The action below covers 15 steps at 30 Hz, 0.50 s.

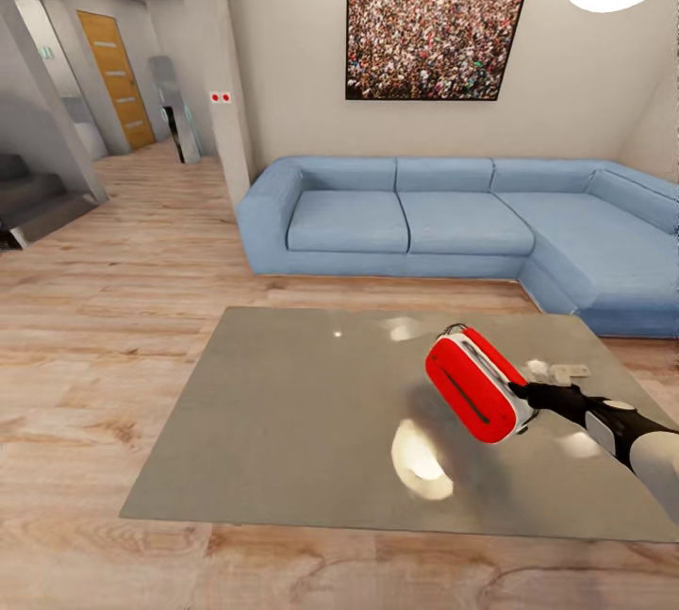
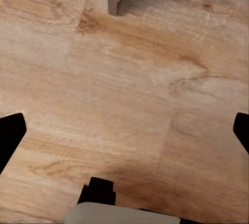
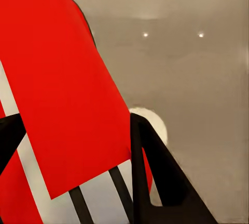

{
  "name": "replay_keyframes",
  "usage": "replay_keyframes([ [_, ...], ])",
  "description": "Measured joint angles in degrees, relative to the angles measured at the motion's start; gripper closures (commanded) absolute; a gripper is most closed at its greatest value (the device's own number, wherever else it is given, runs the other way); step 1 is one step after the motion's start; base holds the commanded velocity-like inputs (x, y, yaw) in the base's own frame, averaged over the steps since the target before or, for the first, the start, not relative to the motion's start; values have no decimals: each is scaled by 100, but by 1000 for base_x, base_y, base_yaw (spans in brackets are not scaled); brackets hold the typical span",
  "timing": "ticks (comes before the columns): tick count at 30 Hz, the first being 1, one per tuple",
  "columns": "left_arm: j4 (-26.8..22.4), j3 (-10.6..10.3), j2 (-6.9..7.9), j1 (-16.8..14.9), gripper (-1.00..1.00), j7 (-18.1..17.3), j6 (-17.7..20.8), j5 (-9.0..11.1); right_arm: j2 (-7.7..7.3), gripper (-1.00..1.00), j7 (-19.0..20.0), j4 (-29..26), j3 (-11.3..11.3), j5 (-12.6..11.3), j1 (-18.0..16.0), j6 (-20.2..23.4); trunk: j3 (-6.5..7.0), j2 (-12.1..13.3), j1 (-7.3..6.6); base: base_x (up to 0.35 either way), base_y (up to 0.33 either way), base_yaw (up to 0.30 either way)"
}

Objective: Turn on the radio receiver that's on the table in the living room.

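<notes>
Right gripper (image 1: 521, 395) clamped on radio (image 1: 474, 384), held tilted above table (image 1: 283, 421); left fingers (image 2: 10, 135) spread, empty over floor; switching on likely remains.

Radio receiver (image 1: 476, 386) above the table (image 1: 283, 421), right of centre; sofa (image 1: 453, 223) behind, picture (image 1: 434, 35) above it.

Red/white radio (image 1: 474, 385), glossy grey table (image 1: 283, 421), blue sofa (image 1: 415, 219).

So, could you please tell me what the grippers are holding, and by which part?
The right gripper grips the red-and-white rounded radio receiver by its edge; the left gripper holds nothing.
</notes>
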Motion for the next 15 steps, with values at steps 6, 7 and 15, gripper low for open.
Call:
replay_keyframes([
  [6,2,0,0,2,-100,-1,0,-3,1,100,26,0,-1,0,0,3,0,0,0,-343,0,0],
  [7,3,0,0,3,-100,-2,0,-2,1,100,25,0,1,-1,0,5,0,0,0,-343,0,0],
  [15,5,0,0,2,-100,-5,-8,0,6,100,26,0,1,-1,0,9,0,0,0,-340,48,0],
])
